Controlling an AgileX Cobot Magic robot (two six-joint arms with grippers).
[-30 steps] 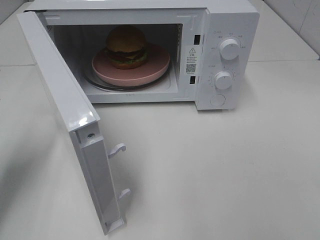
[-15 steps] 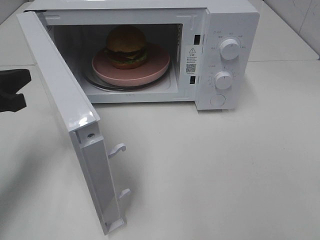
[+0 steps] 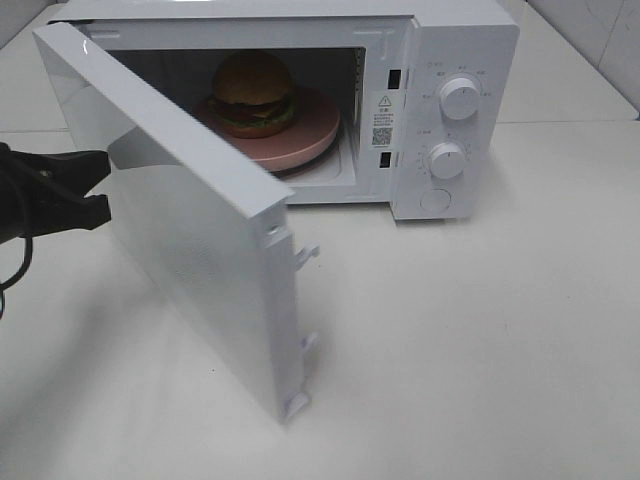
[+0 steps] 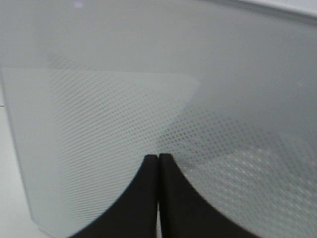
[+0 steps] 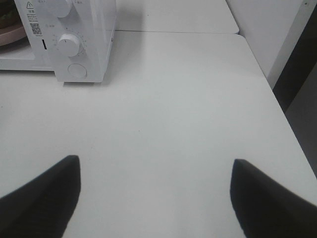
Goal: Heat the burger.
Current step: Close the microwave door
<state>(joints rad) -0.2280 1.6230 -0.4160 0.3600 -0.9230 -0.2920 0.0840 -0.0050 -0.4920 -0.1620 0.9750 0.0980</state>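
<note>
On the white tabletop (image 3: 480, 350), a boxy white microwave (image 3: 465, 40) held the golden-bunned burger (image 3: 252, 92) dome-up; its sticker (image 3: 383, 115) was illegible. The black left gripper (image 4: 158, 156), fingers together, met the white door (image 3: 190, 220); the right gripper (image 5: 156, 166) gaped empty.

We see the black left gripper (image 4: 158, 156), and just ahead of its fingers (image 4: 143, 198) the door (image 4: 124, 89) is pale grey-white, speckled with a fine grid of small dots that fades to plain milky white farther from them. The microwave (image 3: 465, 40) is glossy white, with white knobs (image 3: 459, 98) and a white label (image 3: 383, 118) printed in black, and inside we catch the burger (image 3: 252, 92), golden-brown bun, green lettuce, dark patty, on a pink plate (image 3: 310, 130). Between the black fingers (image 5: 44, 193) of the right gripper (image 5: 156, 168) we have a plain off-white table (image 5: 163, 99).
</note>
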